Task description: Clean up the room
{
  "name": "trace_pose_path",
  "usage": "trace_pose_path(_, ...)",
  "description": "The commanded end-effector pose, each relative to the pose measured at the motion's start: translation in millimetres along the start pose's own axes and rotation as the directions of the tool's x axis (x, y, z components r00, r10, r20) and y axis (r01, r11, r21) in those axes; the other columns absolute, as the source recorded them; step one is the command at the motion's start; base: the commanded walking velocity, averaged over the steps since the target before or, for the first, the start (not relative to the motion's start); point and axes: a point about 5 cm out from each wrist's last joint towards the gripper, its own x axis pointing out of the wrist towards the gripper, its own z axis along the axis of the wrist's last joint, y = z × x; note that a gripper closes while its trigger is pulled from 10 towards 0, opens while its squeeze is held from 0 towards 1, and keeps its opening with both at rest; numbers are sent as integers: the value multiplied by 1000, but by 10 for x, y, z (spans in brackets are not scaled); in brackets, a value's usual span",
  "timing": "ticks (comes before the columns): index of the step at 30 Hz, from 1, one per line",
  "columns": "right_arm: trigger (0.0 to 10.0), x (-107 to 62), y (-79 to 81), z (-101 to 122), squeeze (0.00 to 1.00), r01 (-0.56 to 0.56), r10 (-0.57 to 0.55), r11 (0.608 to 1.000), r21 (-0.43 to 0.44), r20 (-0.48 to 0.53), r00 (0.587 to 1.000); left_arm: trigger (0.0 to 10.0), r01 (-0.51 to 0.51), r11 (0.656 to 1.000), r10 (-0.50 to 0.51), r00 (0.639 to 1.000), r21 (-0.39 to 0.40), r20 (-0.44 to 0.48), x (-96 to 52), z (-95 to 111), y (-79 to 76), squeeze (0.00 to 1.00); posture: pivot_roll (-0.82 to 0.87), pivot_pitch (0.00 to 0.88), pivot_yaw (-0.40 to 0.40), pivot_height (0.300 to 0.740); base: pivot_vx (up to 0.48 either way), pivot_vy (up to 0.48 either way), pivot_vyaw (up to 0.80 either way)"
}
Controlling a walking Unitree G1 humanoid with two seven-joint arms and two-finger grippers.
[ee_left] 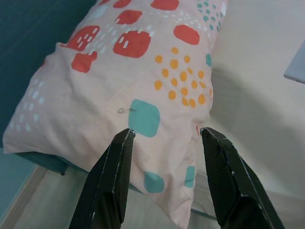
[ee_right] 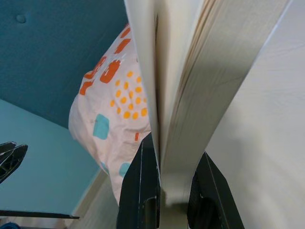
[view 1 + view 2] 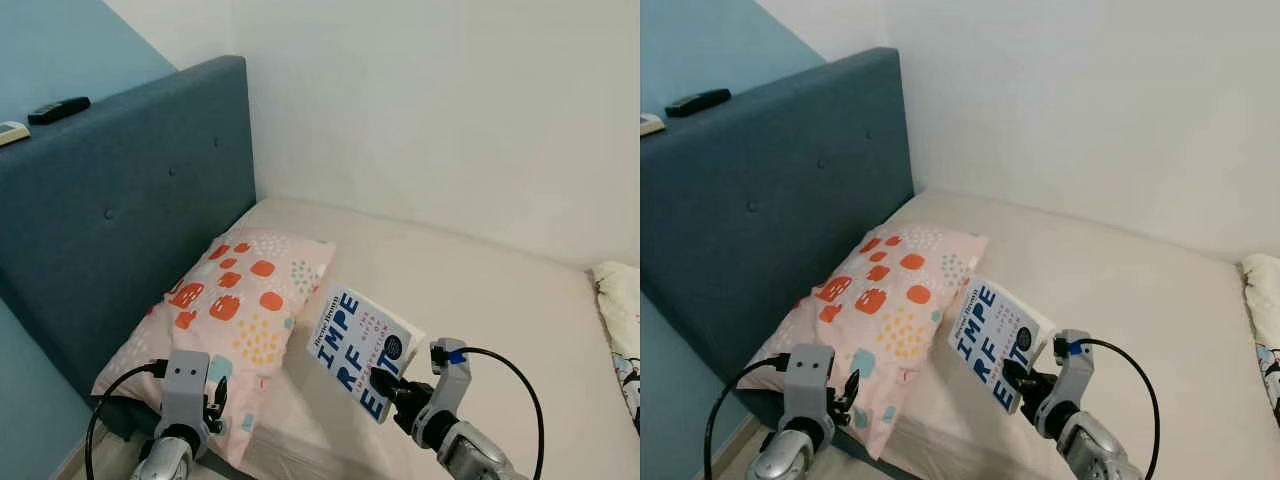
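My right gripper (image 3: pixel 388 386) is shut on the lower edge of a white book (image 3: pixel 359 350) with blue cover lettering, holding it tilted above the cream mattress (image 3: pixel 480 300). In the right wrist view the book's page block (image 2: pixel 190 71) sits clamped between the black fingers (image 2: pixel 143 191). My left gripper (image 3: pixel 213 403) stands open over the near corner of a pink pillow (image 3: pixel 230 320) with orange, yellow and teal patches. In the left wrist view its fingers (image 1: pixel 112 181) straddle the pillow (image 1: pixel 143 90) without touching it.
A dark blue padded headboard (image 3: pixel 130 200) runs along the left. A black remote (image 3: pixel 58 109) and a pale flat device (image 3: pixel 12 131) lie on its top. A white patterned bundle (image 3: pixel 622 320) lies at the mattress's right edge. The white wall (image 3: pixel 450 100) stands behind.
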Motion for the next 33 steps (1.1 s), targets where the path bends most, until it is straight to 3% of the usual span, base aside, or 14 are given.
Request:
trace_pose_path(1, 10000, 0, 26, 84, 0, -22, 23, 1000, -13, 35, 999, 10000, 13, 1000, -13, 1000, 4, -7, -39, -37, 0, 0, 15, 105, -56, 686, 0, 0, 0)
trace_pose_path(14, 10000, -75, -24, 147, 0, -50, 50, 998, -22, 8, 999, 10000, 96, 995, -95, 995, -22, 20, -84, -9, -61, 0, 15, 105, -59, 631, 0, 0, 0)
trace_pose_path(33, 10000, -216, -186, 469, 0, -78, 78, 997, 9, 26, 997, 10000, 222, 973, -218, 974, -67, 61, -135, 68, -173, 0, 17, 120, -53, 631, 0, 0, 0)
